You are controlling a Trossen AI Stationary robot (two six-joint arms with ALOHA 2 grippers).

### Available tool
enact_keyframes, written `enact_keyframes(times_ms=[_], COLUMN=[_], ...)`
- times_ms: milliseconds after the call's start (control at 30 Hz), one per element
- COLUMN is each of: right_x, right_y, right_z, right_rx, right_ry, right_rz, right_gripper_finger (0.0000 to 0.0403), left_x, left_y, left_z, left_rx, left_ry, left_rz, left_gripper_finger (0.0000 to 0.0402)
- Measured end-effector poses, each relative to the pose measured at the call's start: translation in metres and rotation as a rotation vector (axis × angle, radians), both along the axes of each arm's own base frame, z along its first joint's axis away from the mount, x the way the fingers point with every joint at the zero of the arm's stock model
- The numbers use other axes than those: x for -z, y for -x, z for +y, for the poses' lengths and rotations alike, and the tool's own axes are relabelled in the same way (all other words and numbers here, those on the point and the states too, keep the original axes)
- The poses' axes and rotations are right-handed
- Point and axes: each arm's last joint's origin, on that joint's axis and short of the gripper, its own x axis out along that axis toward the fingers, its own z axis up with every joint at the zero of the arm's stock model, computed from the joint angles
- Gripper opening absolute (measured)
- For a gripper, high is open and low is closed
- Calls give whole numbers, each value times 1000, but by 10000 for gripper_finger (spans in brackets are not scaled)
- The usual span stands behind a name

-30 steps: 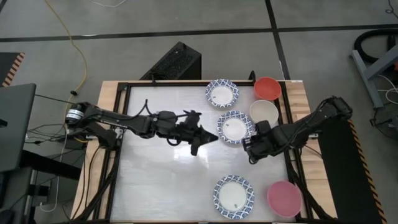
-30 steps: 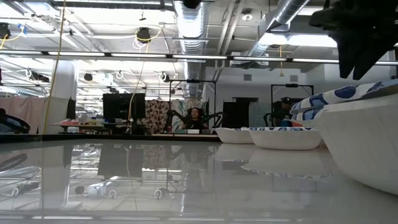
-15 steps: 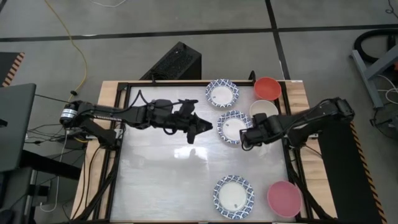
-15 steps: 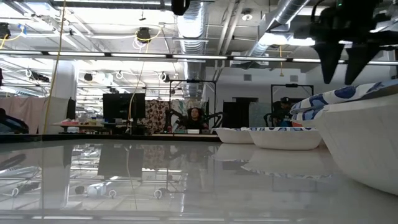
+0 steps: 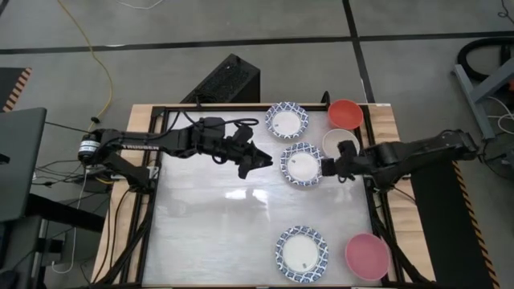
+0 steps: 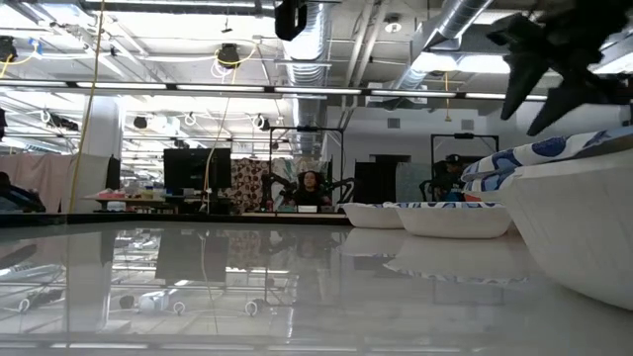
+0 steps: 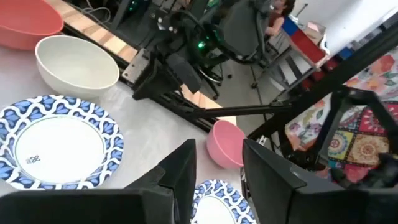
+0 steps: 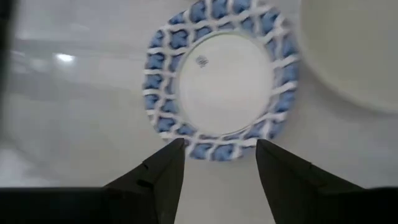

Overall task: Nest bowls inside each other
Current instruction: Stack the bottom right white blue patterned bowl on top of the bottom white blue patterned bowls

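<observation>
Six bowls show on the surface from above, all toward its right side. The blue-rimmed middle bowl (image 5: 303,164) sits between the two claws; another blue-rimmed bowl (image 5: 287,120) lies farther back, and a third blue-rimmed one (image 5: 302,253) at the near edge. The red bowl (image 5: 345,113) is at the far right corner, the cream bowl (image 5: 340,144) just beside it, the pink bowl (image 5: 367,255) at the near right corner. None is nested yet.

They look like paper and plastic ware: probably light, smooth and slippery, unlikely to chip if knocked together. The rim is the sensible hold, one finger inside and one outside, since the walls are shallow and flared.

The right claw (image 8: 214,158) hovers at the middle bowl's right edge, fingers spread, the rim just ahead of them. The left claw (image 7: 217,165) hangs above the surface to that bowl's left, fingers apart and holding nothing.
</observation>
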Motion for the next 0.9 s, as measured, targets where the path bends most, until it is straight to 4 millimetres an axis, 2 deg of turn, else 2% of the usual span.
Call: enact_keyframes(times_ms=[133,367,900], right_x=[25,53,74], right_y=[3,5,-10], right_z=[3,7,1], right_rx=[22,106,195], right_ry=[-39,-56,-1], right_rz=[-65,-5,125], right_gripper_finger=[218,218,218], left_x=[0,0,0], left_y=[0,1,2], left_z=[5,16,20], left_rx=[-15,-48,-62], left_ry=[5,9,8], left_rz=[3,4,4], left_gripper_finger=[119,119,119])
